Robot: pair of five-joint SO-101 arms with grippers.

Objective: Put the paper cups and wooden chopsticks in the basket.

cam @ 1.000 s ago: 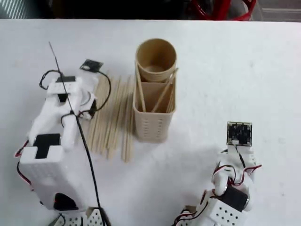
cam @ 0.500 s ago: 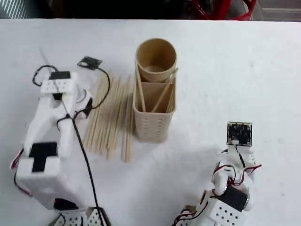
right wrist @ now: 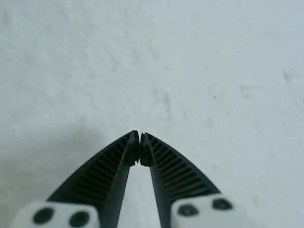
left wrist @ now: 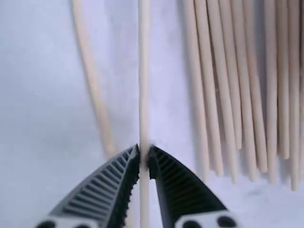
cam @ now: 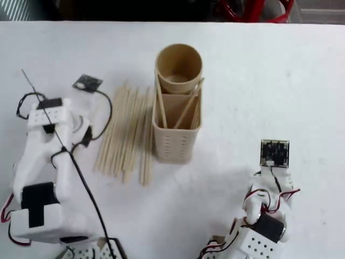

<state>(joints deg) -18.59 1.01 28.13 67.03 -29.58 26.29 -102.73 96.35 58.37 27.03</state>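
Note:
A tan perforated basket stands mid-table with a paper cup in its far end and a few chopsticks leaning inside. A pile of wooden chopsticks lies on the table just left of it. The left arm sits left of the pile. In the left wrist view my left gripper is shut on a single chopstick, with the pile close beside it and another loose chopstick on the other side. My right gripper is shut on nothing over bare table.
The right arm rests at the table's near right corner, well away from the basket. A dark cable trails over the left arm. The white table stretches right of and behind the basket.
The left arm has shifted left, away from the basket, uncovering more of the chopstick pile. The right arm, basket and cup have not moved.

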